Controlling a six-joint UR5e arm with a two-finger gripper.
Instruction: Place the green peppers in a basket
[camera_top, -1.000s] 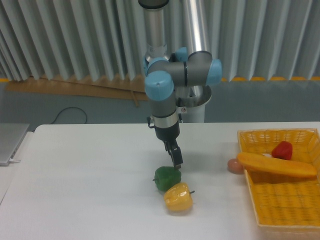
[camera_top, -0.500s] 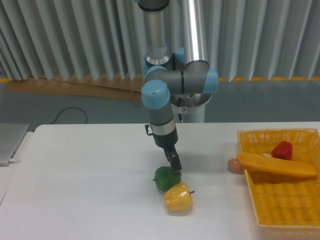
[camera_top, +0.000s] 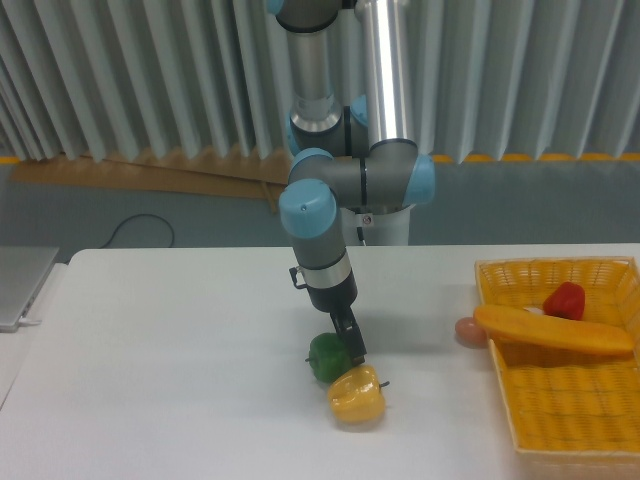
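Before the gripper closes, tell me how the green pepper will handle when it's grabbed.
The green pepper looks glossy and lumpy, so the gripper's fingers may slip on it. It's rounded, so it will probably roll if nudged. The yellow pepper sits right against it and would likely get shoved.

There is one green pepper (camera_top: 325, 357). There is one yellow pepper (camera_top: 357, 394). There is one small red pepper (camera_top: 565, 299), so that makes three peppers. There is one basket (camera_top: 596, 422). One long orange thing (camera_top: 553, 331) lies across it, and I cannot tell what it is. One small round pinkish thing (camera_top: 469, 331) sits just beside the basket. There is one robot arm (camera_top: 322, 200) with one gripper (camera_top: 350, 341). There is one white table (camera_top: 150, 360). One grey flat thing (camera_top: 20, 283) is at the left edge.
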